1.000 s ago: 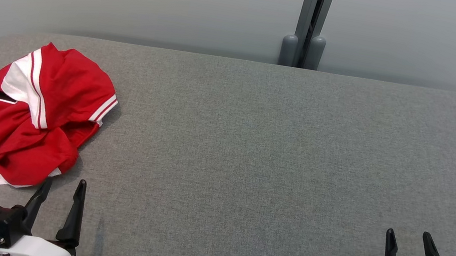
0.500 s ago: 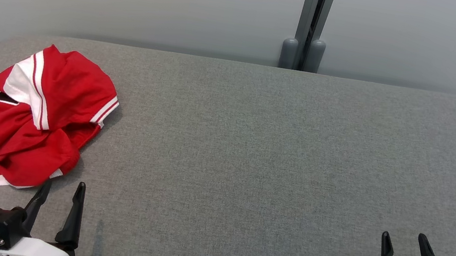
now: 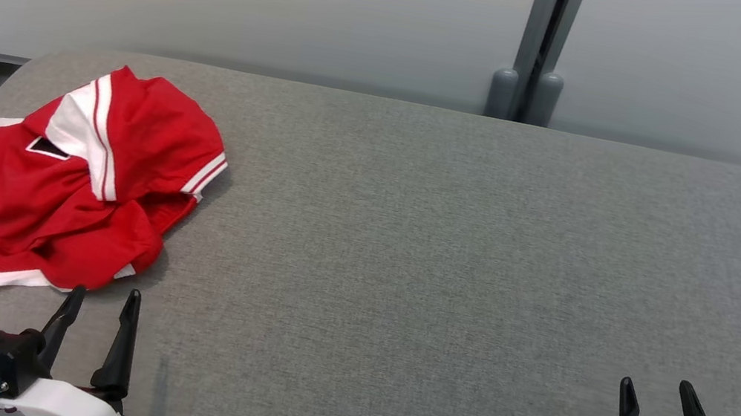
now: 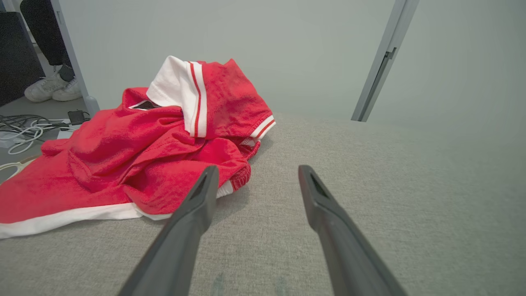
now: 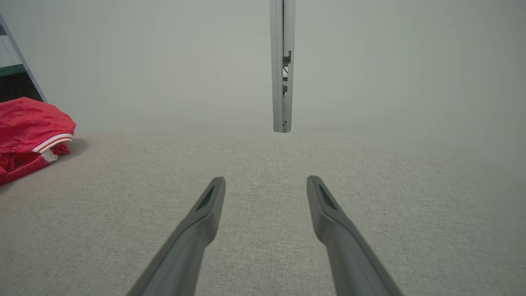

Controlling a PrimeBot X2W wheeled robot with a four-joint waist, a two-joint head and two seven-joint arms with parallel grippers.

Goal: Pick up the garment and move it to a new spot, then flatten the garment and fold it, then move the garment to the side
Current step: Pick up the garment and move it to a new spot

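Garment (image 3: 41, 198) crumpled at table (image 3: 446, 251) left edge, not yet picked. Left gripper (image 3: 105, 293), right gripper (image 3: 656, 384): jaws apart, nothing held. All steps left.

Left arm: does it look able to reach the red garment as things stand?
Probably yes. The left gripper hangs open right by the near hem of the red garment, with nothing lying between them. The garment is crumpled at the left end of the gray table, on that arm's own side.
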